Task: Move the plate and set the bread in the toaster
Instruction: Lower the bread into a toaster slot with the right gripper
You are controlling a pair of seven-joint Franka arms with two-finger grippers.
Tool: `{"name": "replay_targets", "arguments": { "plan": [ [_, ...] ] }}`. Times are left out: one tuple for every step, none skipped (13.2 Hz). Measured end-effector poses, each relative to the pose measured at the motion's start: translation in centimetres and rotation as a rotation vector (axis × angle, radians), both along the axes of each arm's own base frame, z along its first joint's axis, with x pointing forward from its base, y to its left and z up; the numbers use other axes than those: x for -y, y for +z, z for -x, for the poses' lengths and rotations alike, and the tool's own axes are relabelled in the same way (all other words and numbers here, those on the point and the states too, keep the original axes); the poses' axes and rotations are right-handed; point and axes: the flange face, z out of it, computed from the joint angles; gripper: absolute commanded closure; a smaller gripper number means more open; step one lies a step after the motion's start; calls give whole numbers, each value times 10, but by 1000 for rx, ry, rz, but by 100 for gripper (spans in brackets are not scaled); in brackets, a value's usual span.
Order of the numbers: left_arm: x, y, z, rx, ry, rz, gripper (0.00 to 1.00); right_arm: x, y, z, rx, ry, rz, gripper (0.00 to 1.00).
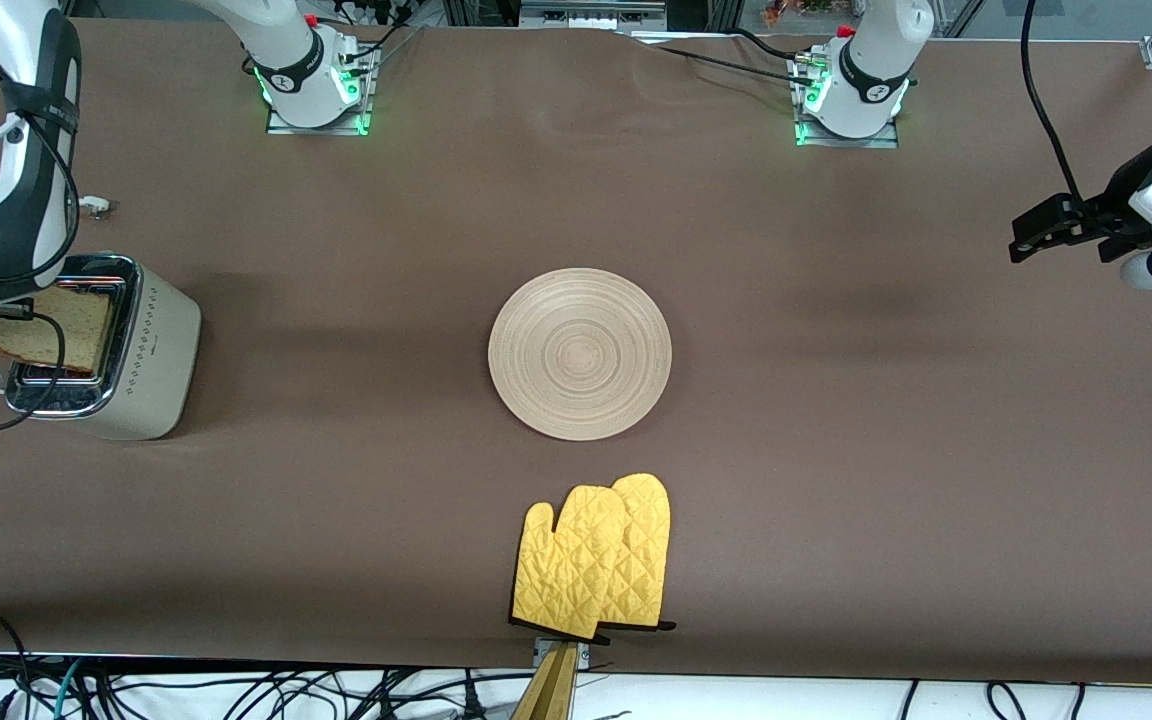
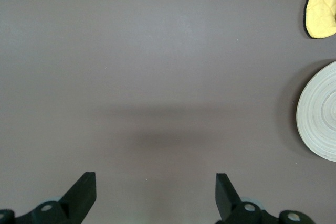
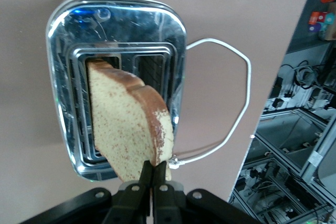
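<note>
Front view: high, facing both arm bases, whole desk (image 1: 836,480) covered. Left wrist view: straight down on bare desk, sharing plate (image 2: 320,111) edge and oven mitt (image 2: 321,6) with front. Right wrist view: close above toaster (image 3: 118,30), also in front.

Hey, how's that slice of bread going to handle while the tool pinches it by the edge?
The bread, pinched at its crust by the right tool, holds its shape over the toaster, so probably light and fairly stiff. Its crumb looks soft, likely to dent or tear.
</note>
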Motion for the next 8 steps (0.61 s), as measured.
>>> {"name": "replay_targets", "arguments": {
  "plan": [
    [0,0,0,0,0,0,0,-2,-5,-2,5,0,-10,100],
    [0,0,0,0,0,0,0,-4,-11,-4,6,-1,-17,100],
    [0,0,0,0,0,0,0,-5,-15,-6,6,-1,-19,100],
    [0,0,0,0,0,0,0,-6,-18,-7,7,1,-19,100],
    [0,0,0,0,0,0,0,-6,-20,-9,10,4,-16,100],
    [0,0,0,0,0,0,0,-6,-22,-10,15,4,-20,100],
    [0,0,0,0,0,0,0,-8,-24,-11,19,-1,-34,100],
    [0,0,0,0,0,0,0,-10,-27,-12,23,-5,-49,100]
  ]
}}
